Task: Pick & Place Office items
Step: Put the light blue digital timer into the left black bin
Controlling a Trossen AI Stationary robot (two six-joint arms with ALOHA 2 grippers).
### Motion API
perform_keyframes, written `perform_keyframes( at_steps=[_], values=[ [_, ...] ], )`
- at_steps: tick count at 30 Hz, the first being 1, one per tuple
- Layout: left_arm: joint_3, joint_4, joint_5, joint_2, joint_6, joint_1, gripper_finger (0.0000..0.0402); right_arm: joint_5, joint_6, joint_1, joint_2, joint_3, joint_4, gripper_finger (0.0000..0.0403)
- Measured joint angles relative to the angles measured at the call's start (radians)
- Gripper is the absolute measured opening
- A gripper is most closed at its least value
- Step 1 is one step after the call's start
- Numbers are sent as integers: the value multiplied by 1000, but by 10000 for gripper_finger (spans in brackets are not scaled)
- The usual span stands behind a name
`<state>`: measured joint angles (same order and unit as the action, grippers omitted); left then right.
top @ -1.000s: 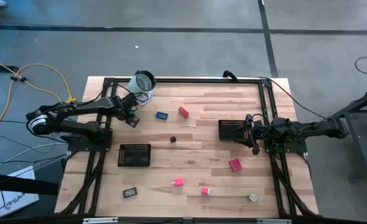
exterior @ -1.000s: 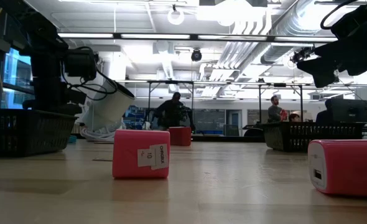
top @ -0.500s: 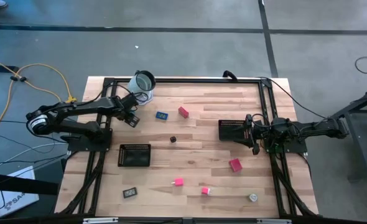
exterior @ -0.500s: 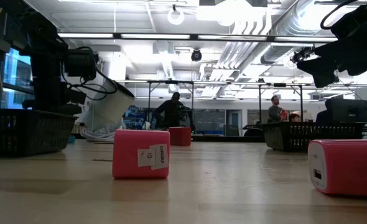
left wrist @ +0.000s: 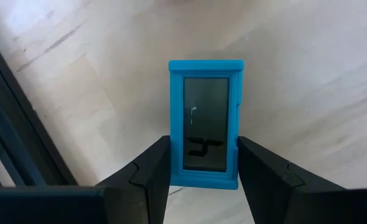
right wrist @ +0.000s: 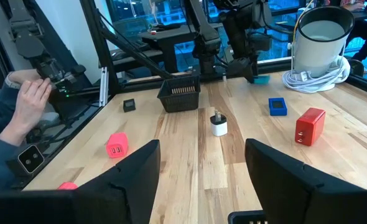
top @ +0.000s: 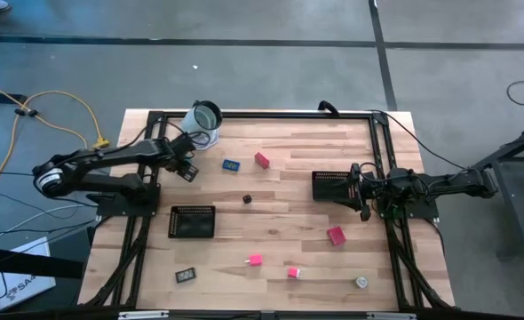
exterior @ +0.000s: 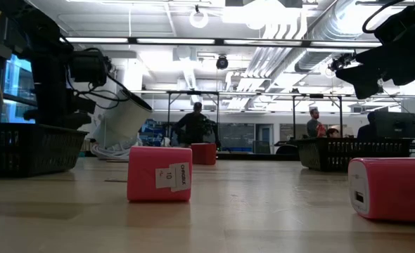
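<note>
My left gripper (top: 189, 169) stands at the table's far left, pointing steeply down, shut on a small blue-framed piece with a dark screen (left wrist: 206, 121). On the table lie a blue block (top: 232, 164), a red block (top: 261, 160), a dark cube (top: 247, 200), pink blocks (top: 336, 236) (top: 255, 260) (top: 293, 272), a black-framed rectangle (top: 186, 276) and a whitish round piece (top: 361, 282). My right gripper (right wrist: 202, 186) waits open and level at the right, beside a mesh tray (top: 333, 185). My left gripper pinches the blue-framed piece between its two fingers by its two long sides (left wrist: 173, 168), at the end nearer the wrist. The fingers come steeply from above and lie along the piece. Whether the piece is on the wood or clear of it, I cannot tell.
A second black mesh tray (top: 193, 222) sits near the left arm's base. A white cup with a coiled cable (top: 204, 117) lies at the far edge. Black frame rails (top: 138, 231) run along both sides. A person's hand (right wrist: 28, 102) shows beyond the table.
</note>
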<state>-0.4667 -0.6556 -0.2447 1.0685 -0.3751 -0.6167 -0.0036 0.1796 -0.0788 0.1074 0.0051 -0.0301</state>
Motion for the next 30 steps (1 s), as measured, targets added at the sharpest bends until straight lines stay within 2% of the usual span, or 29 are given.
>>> perform_keyframes(
  at_steps=[16,24,30],
  values=[
    [-32,-16,60,-79,12,86,157,0,0,0,0,0,0,223],
    [-94,-28,61,-78,12,191,156,0,0,0,0,0,0,223],
    [-179,-103,57,-78,-15,301,156,0,0,0,0,0,0,223]
  ],
)
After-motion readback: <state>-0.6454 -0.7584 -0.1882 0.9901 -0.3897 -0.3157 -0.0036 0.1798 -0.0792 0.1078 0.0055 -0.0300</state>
